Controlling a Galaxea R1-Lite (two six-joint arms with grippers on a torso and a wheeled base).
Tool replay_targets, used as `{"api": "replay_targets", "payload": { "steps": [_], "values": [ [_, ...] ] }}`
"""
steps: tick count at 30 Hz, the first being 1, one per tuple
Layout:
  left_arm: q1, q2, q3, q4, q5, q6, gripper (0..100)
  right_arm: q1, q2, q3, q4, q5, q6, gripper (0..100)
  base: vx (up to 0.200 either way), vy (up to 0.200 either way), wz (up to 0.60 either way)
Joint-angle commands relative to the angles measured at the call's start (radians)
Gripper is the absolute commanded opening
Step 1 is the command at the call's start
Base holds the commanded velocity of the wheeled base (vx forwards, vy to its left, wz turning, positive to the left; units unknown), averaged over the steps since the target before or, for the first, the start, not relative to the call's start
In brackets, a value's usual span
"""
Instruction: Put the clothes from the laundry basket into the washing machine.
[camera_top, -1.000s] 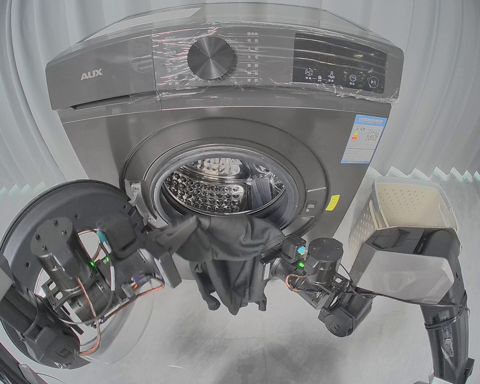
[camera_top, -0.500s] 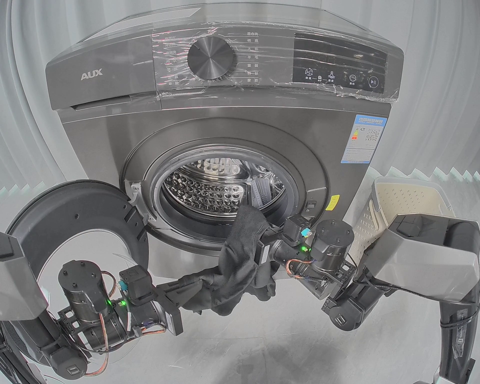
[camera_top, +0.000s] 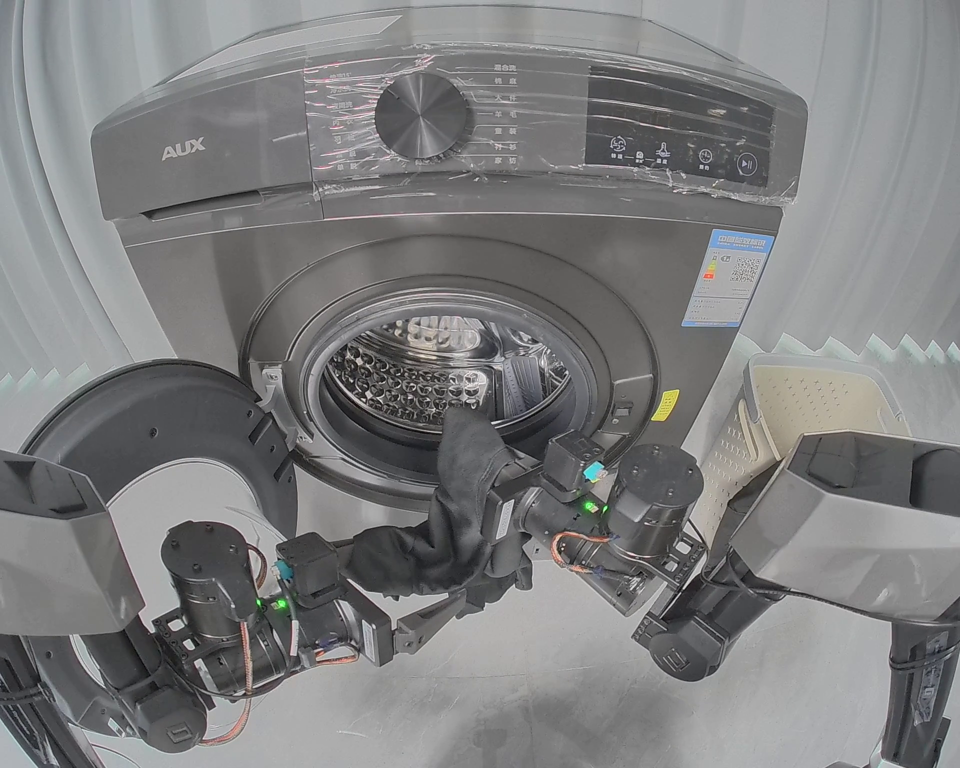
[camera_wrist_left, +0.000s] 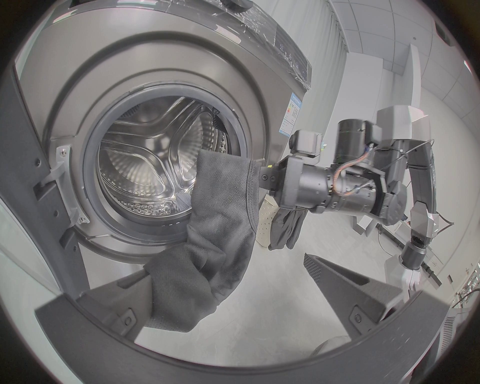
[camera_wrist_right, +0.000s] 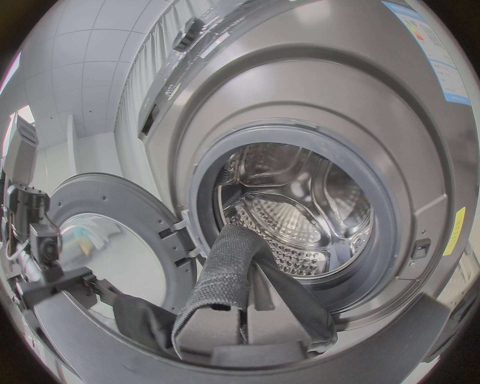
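Note:
A dark grey garment (camera_top: 455, 500) hangs in front of the washing machine (camera_top: 450, 250), its upper end resting against the lower lip of the open drum (camera_top: 420, 380). My right gripper (camera_top: 500, 505) is shut on the garment just below the drum mouth; in the right wrist view the cloth (camera_wrist_right: 225, 270) wraps over its fingers. My left gripper (camera_top: 420, 580) sits lower and to the left, open. The garment's lower end (camera_wrist_left: 185, 285) is draped over one of its fingers (camera_wrist_left: 125, 305); the other finger (camera_wrist_left: 345, 290) is bare.
The round door (camera_top: 150, 420) stands swung open on the left, close behind my left arm. A cream perforated laundry basket (camera_top: 810, 400) sits on the floor at the right of the machine, partly hidden by my right arm. Bare grey floor (camera_top: 520, 690) lies below.
My left arm dropped from the drum mouth to a little below it and its gripper opened. The garment's left end sank with it. My right gripper pushed the other end up to the drum lip.

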Motion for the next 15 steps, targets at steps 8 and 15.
{"api": "replay_targets", "payload": {
  "steps": [8, 15],
  "values": [
    [0.0, 0.131, -0.113, 0.0, 0.002, -0.004, 100, 0.05, -0.033, 0.018, 0.002, -0.003, 0.003, 0, 0.0, 0.0, 0.0],
    [0.014, 0.214, -0.218, -0.002, 0.015, -0.007, 100, 0.064, -0.053, 0.042, -0.004, -0.003, 0.006, 0, 0.0, 0.0, 0.0]
  ]
}}
